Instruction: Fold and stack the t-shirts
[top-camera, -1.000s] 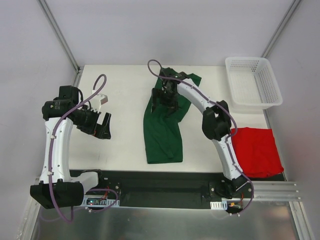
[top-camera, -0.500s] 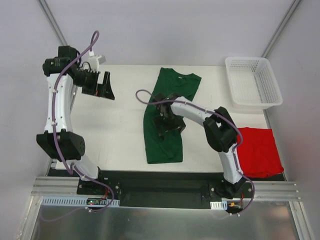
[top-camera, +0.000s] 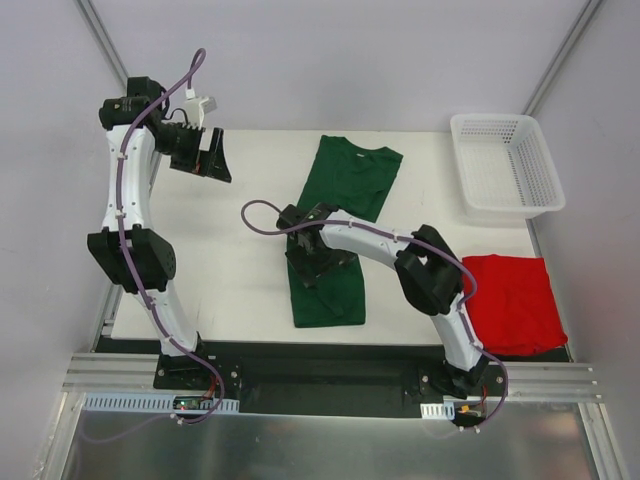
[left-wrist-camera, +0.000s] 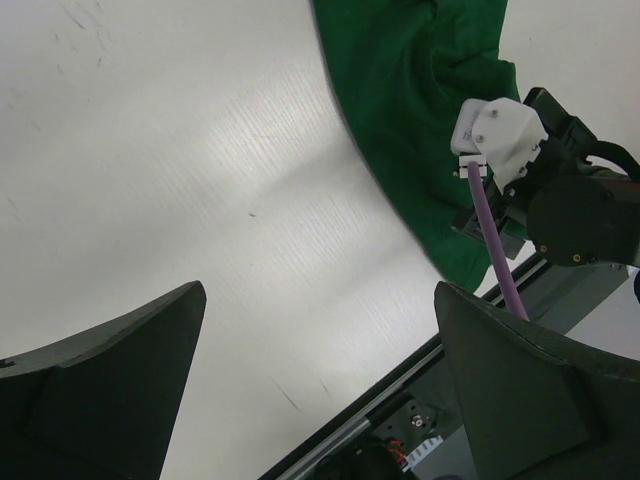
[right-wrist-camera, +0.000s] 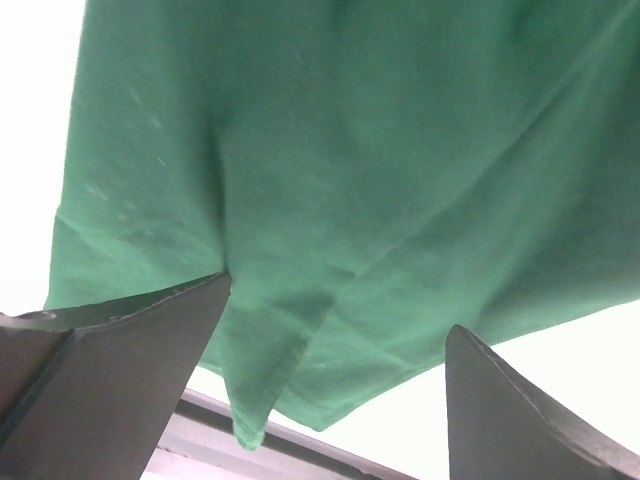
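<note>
**Green t-shirt** (top-camera: 335, 235): lies flat at the centre of the counter (top-camera: 230, 270) as a long narrow strip running far to near. Collar end far, hem end close to the near edge. The strip kinks about midway, so its two halves are not in line.

**Right arm** (top-camera: 375, 238): reaches across the near half of the strip. Right jaws released and spread wide just over the cloth, with nothing between them. The wrist view shows a raised crease by one finger (right-wrist-camera: 120, 390) and a loose hem corner pointing toward the counter edge. Whether the tips touch the cloth, I cannot tell.

**Risks, as judged:**
- Closing here may pinch only the top layer. The layers beneath would lie where they are and the fold would open.
- With the kink uncorrected, a near-to-far fold would land skewed, with edges not matching.
- A pull toward the near edge could draw the hem off the counter.
- The purple cable (top-camera: 245, 215) loops low beside the jaws and could catch the cloth.

**Left arm** (top-camera: 125, 195): raised at the far left corner, well apart from the shirt. Left jaws released and empty. Nothing pins the far end, so the strip may slide.

**Around:**
- Red t-shirt (top-camera: 515, 300): folded, at near right, and the likely stacking place. The right arm's own elbow stands between it and the green one.
- White basket (top-camera: 505, 165): far right corner, well apart.
</note>
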